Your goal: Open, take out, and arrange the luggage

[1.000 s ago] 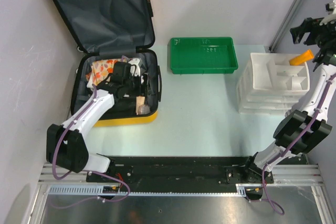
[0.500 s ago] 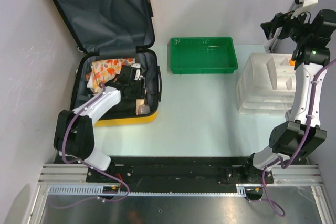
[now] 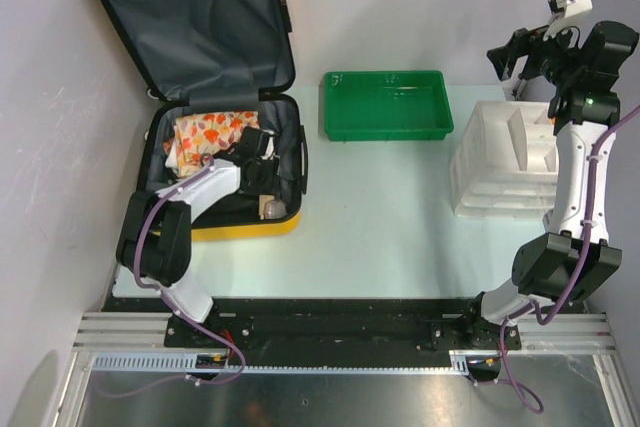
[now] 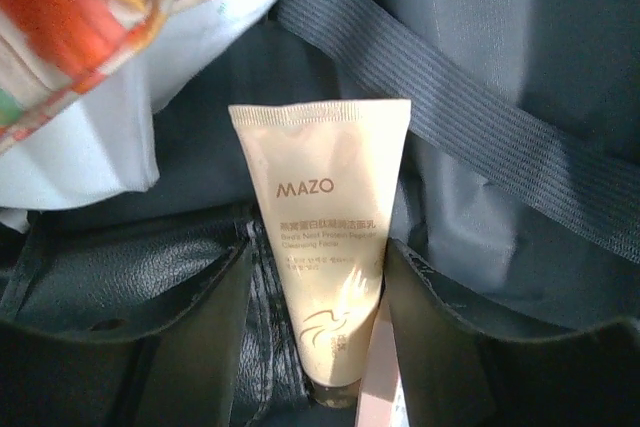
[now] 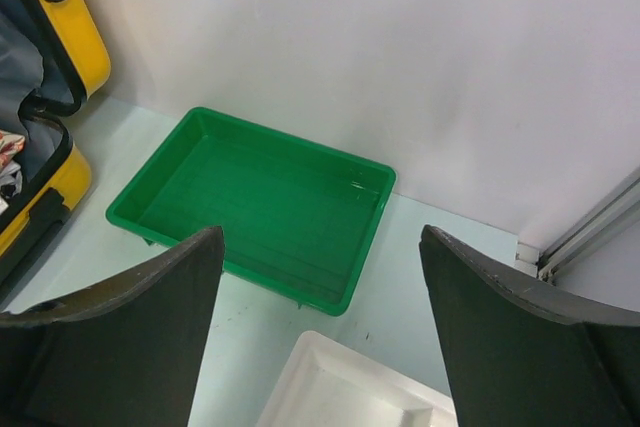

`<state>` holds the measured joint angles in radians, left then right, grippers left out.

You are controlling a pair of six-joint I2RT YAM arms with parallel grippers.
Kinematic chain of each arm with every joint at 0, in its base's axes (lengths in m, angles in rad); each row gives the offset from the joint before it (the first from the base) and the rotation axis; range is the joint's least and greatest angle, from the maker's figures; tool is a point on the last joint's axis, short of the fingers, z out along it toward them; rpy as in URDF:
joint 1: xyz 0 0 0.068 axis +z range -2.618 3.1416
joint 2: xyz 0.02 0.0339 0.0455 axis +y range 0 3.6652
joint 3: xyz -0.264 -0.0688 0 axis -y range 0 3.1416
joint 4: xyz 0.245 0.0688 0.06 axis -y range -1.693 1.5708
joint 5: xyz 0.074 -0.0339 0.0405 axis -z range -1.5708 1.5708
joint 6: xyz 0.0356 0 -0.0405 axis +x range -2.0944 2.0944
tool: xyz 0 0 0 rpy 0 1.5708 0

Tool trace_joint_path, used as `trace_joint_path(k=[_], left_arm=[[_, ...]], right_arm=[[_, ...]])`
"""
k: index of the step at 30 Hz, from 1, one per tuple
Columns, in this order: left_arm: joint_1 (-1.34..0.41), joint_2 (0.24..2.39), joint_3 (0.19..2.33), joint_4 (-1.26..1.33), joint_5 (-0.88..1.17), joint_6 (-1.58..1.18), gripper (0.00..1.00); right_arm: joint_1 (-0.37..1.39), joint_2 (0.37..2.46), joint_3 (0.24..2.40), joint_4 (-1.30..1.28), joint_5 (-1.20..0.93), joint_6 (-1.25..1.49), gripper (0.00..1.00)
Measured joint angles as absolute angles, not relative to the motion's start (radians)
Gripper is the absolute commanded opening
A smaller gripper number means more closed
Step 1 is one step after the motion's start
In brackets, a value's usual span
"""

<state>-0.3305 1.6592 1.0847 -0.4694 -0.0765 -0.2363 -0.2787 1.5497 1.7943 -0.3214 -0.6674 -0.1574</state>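
The yellow luggage (image 3: 240,229) lies open at the far left, its dark grey lid (image 3: 190,27) propped against the wall. My left gripper (image 3: 262,147) is inside the lower half. In the left wrist view it (image 4: 315,347) is open, with a beige "MAZO" tube (image 4: 325,237) lying between its fingers; a gap shows beside the left finger. A floral cloth (image 4: 100,17) and a grey strap (image 4: 450,117) lie by the tube. My right gripper (image 3: 510,55) is open and empty, high above the table's far right.
A green tray (image 3: 386,105) stands at the back centre and also shows in the right wrist view (image 5: 255,202). A white compartmented organizer (image 3: 505,162) stands at the right, under my right arm. A small bottle (image 3: 270,209) lies in the luggage near its front rim.
My left gripper has moved down inside the luggage, over the tube. My right gripper has swung up and left, away from the organizer's far right side.
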Motion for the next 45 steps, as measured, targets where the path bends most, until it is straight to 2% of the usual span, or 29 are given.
trace_joint_path(k=[5, 10, 13, 19, 24, 30, 35, 45], left_arm=[[-0.366, 1.678, 1.102, -0.475, -0.096, -0.236, 0.5], [-0.39, 1.686, 1.103, -0.467, -0.086, -0.236, 0.35], [-0.39, 1.675, 1.103, -0.47, -0.084, -0.236, 0.32], [-0.383, 1.604, 1.102, -0.469, -0.075, -0.234, 0.34], [-0.373, 1.45, 1.102, -0.444, -0.077, -0.203, 0.36], [-0.397, 1.273, 1.101, -0.388, -0.078, -0.157, 0.39], [-0.503, 1.157, 1.092, -0.324, -0.085, -0.126, 0.41], [-0.609, 1.131, 1.092, -0.286, -0.1, -0.096, 0.41]], right_arm=[[-0.279, 1.548, 1.775, -0.323, -0.664, -0.157, 0.84], [-0.277, 1.548, 1.765, -0.323, -0.662, -0.157, 0.84], [-0.273, 1.548, 1.763, -0.321, -0.662, -0.15, 0.84], [-0.23, 1.538, 1.729, -0.305, -0.665, -0.131, 0.82], [-0.137, 1.534, 1.682, -0.289, -0.676, -0.082, 0.82], [0.059, 1.531, 1.596, -0.25, -0.681, 0.007, 0.81], [0.261, 1.548, 1.578, -0.187, -0.679, 0.128, 0.8], [0.517, 1.642, 1.578, -0.072, -0.654, 0.349, 0.79]])
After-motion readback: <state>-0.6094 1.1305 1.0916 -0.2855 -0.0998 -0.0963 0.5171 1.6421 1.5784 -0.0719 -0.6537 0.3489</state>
